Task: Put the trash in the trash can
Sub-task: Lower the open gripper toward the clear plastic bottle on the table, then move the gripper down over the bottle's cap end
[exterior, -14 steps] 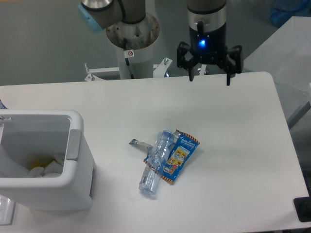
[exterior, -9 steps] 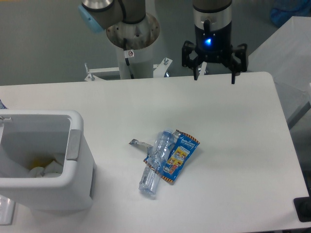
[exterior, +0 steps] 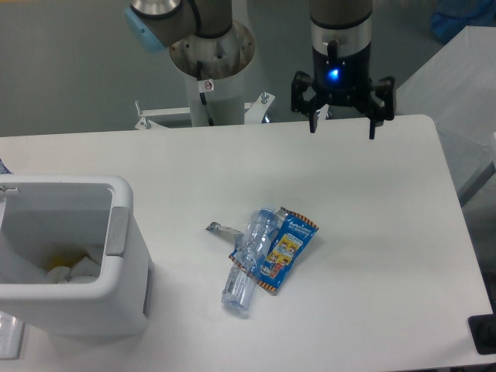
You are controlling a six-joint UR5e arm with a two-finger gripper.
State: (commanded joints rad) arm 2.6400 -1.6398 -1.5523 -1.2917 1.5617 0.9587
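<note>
Gripper (exterior: 342, 129) hangs at the far edge, fingers spread and holding nothing; bottle (exterior: 248, 260), wrapper (exterior: 284, 249) and foil scrap (exterior: 219, 229) lie mid-table, trash can (exterior: 124, 232) at left.

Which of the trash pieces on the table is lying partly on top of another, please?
The crushed clear plastic bottle: it overlaps the flat blue snack wrapper, while the small silver foil scrap lies flat beside it.

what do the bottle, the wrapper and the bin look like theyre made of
Bottle: clear thin plastic, see-through and crushed. Wrapper: likely glossy plastic film, flat with a printed blue face. Bin: white plastic by its smooth, thick, rounded rim.
</note>
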